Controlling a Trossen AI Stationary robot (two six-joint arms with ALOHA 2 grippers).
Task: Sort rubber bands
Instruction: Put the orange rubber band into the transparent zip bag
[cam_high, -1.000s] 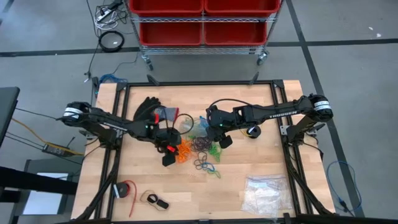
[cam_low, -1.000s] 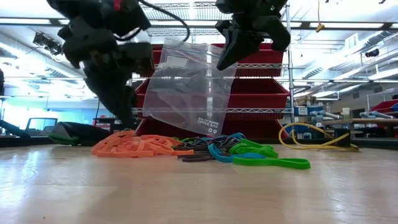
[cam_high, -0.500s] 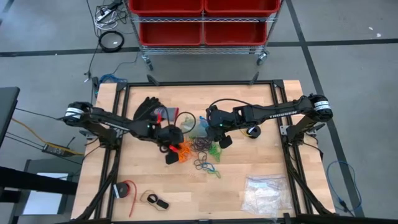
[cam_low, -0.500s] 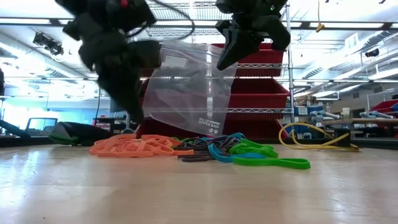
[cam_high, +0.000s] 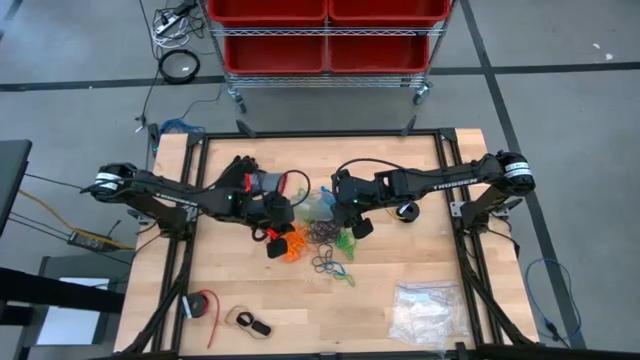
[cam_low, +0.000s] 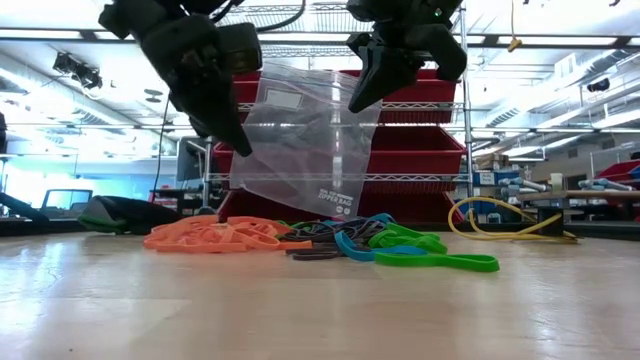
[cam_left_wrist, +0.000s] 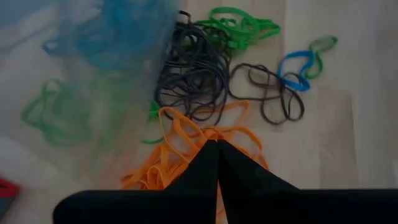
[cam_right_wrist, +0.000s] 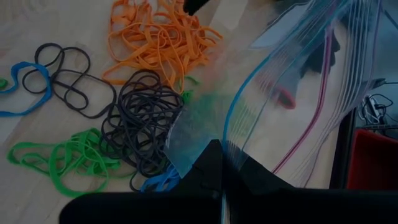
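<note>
The left tool (cam_low: 238, 148), now closed and empty, is lifting off the orange rubber bands (cam_low: 215, 235) while the right tool (cam_low: 357, 103) is pinching the clear bag (cam_low: 300, 140).

Overhead straight down; low level across wooden surface (cam_high: 400, 290); wrist views close. All share small coloured elastic rubber bands (cam_low: 300, 240).

pale wooden table top (cam_high: 400, 265): smooth, faint sheen | thin rubber bands in orange, green, blue, black (cam_left_wrist: 205, 93): matt, kinda flat elastic | clear zip bag (cam_low: 300, 140): glossy crinkly plastic | dark gripper fingers (cam_right_wrist: 205, 180): matt black
</note>
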